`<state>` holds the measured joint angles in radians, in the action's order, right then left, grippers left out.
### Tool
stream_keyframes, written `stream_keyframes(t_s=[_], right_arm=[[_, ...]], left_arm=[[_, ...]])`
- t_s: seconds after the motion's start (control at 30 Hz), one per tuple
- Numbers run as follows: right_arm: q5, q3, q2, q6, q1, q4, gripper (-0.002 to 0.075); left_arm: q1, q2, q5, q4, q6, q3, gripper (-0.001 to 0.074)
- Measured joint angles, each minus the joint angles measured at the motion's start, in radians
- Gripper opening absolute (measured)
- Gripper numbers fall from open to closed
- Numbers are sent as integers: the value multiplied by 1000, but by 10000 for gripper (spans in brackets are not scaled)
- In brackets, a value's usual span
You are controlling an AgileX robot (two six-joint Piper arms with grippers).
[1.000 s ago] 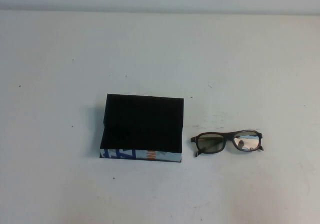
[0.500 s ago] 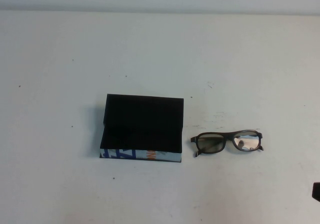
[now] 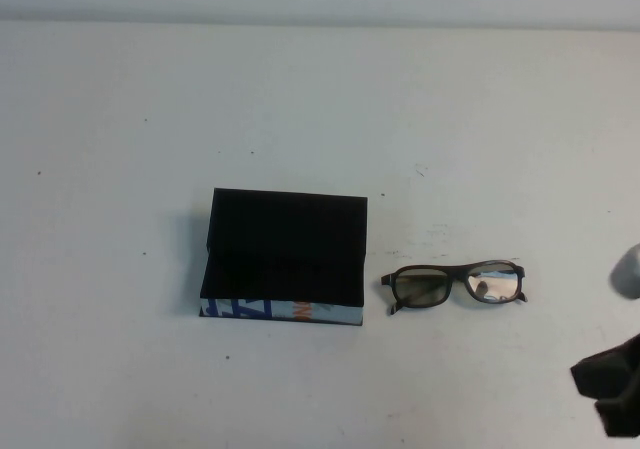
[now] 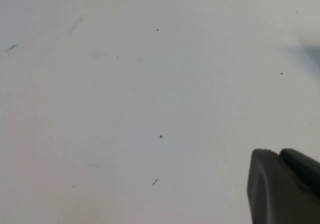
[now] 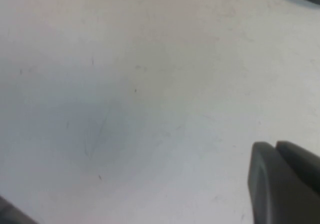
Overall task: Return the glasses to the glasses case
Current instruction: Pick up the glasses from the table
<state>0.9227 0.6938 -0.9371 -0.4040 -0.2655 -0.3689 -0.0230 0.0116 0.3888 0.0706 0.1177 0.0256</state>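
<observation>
Glasses wait beside their open case

We see the glasses on the surface just right of the glasses case, lid raised to receive them; our right gripper, closed and empty, sits further right; the left gripper is unreadable.

The glasses lie on the table just right of the glasses case.

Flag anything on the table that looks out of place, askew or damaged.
Nothing stands out. The glasses lie intact on the table, just right of the glasses case, apart from it. The case's lid is raised. The right gripper, shut, is at the table's near right edge; the left gripper is over bare tabletop.
</observation>
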Motion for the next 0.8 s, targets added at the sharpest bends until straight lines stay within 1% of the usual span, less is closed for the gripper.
stream_keyframes(t_s=[0.13,0.23,0.3,0.43,0.53,0.6,0.67,0.8], right_arm=[[-11,45,-112,-2,-199,126,-11],[-25,82,-192,-29,-301,201,-11],[-39,109,-239,-69,-333,229,-11],[-73,163,-333,-179,-344,272,-2],[-87,207,-400,-285,-340,318,43],[-104,243,-443,-379,-320,329,101],[-120,283,-480,-463,-291,330,177],[-125,363,-567,-595,-235,330,312]], left_arm=[[0,0,0,0,0,0,-4],[0,0,0,0,0,0,-4],[0,0,0,0,0,0,-4],[0,0,0,0,0,0,-4],[0,0,0,0,0,0,-4],[0,0,0,0,0,0,-4],[0,0,0,0,0,0,-4],[0,0,0,0,0,0,-4]])
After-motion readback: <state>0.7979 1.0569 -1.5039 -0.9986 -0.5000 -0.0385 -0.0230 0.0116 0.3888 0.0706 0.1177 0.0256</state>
